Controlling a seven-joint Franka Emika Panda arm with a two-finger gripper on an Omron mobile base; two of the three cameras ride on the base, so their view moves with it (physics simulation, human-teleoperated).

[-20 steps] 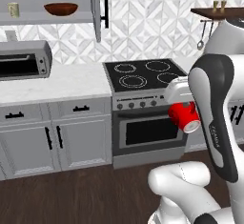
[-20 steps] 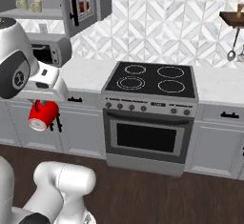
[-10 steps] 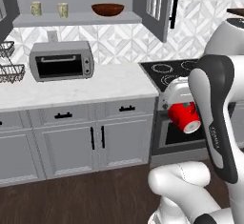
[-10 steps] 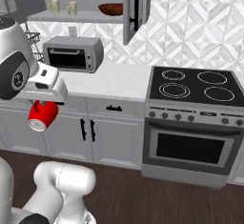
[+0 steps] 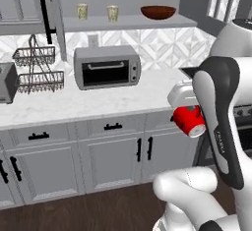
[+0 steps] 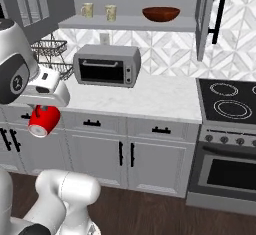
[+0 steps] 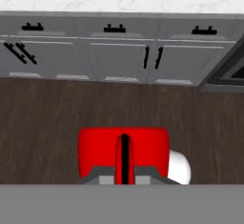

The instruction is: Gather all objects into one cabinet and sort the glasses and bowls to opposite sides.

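On the long grey shelf (image 6: pixel 135 24) of the wide wall cabinet, 3 of the 4 things are already in place. The 2 small beige cups (image 6: pixel 87 10) (image 6: pixel 110 12) stand toward the left end as seen from the right base view, a little apart from each other, and the wide reddish-brown bowl (image 6: pixel 161 14) sits well apart from them toward the right end, near the open door with the long black bar handle (image 6: pixel 216 11). So the sorting looks sound as far as it goes — cups on one side, bowl on the other.

The last piece is the red mug (image 5: pixel 189 119). It is not on the shelf: the tool (image 6: pixel 44 108) is clenched on it, low in front of the lower cabinet drawers and below the edge of the counter (image 5: pixel 88 104), with the mug tipped so that its white base faces down and outward. In the hand view the mug (image 7: pixel 123 154) sits right under the camera with the wooden floor beneath it.

My judgement — the task is mostly done, with 1 step left: lift the mug over the toaster oven (image 5: pixel 106 67) up to shelf height and set it upright beside the 2 cups, away from the bowl. The mug will need righting first, and the open door edges on both sides leave the shelf as the only way in.
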